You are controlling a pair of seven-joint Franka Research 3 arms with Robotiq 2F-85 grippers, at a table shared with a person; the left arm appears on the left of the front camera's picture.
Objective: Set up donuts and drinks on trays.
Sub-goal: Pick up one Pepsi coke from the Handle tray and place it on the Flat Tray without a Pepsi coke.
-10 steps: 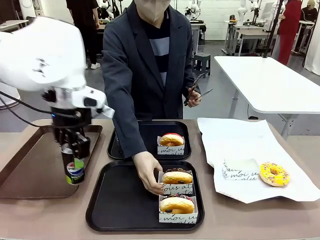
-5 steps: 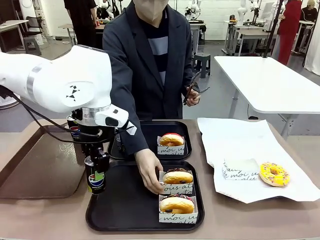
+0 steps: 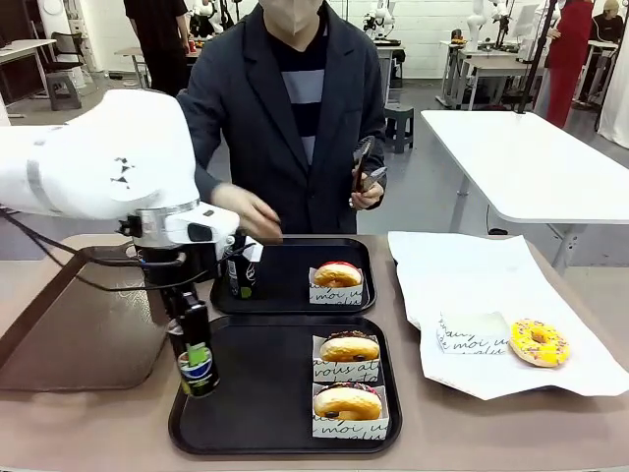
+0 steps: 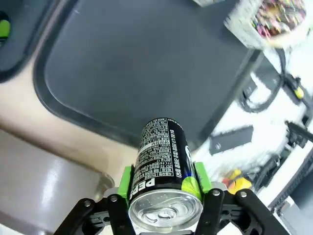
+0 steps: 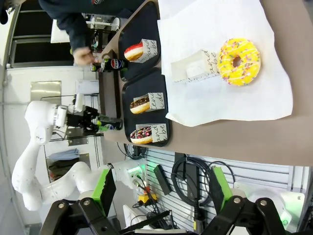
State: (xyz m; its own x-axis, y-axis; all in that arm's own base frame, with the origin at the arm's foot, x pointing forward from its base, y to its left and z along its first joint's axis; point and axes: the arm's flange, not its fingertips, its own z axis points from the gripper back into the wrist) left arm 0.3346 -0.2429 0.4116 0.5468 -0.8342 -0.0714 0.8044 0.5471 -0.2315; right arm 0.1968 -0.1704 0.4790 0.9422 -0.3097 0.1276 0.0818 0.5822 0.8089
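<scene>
My left gripper (image 3: 190,329) is shut on the top of a black Pepsi can (image 3: 198,362), which hangs upright at the left rim of the near black tray (image 3: 265,393). In the left wrist view the can (image 4: 163,164) sits between the green pads (image 4: 126,180) above that tray (image 4: 146,63). Two sleeved donuts (image 3: 349,350) (image 3: 347,403) lie on its right side. The far tray (image 3: 290,295) carries a pink donut (image 3: 337,274) and a second can (image 3: 241,275), with the person's hand (image 3: 251,211) just above it. My right gripper (image 5: 161,196) is open and holds nothing.
A large brown tray (image 3: 79,324) lies left of the black trays. On the white paper (image 3: 491,285) to the right lie a yellow-sprinkle donut (image 3: 539,342) and an empty paper sleeve (image 3: 474,332). The person's other hand holds tongs (image 3: 362,167).
My left arm carried the can rightward from over the brown tray to the near tray's left rim. The person's hand left the near tray's donut and went up to the far tray's can.
</scene>
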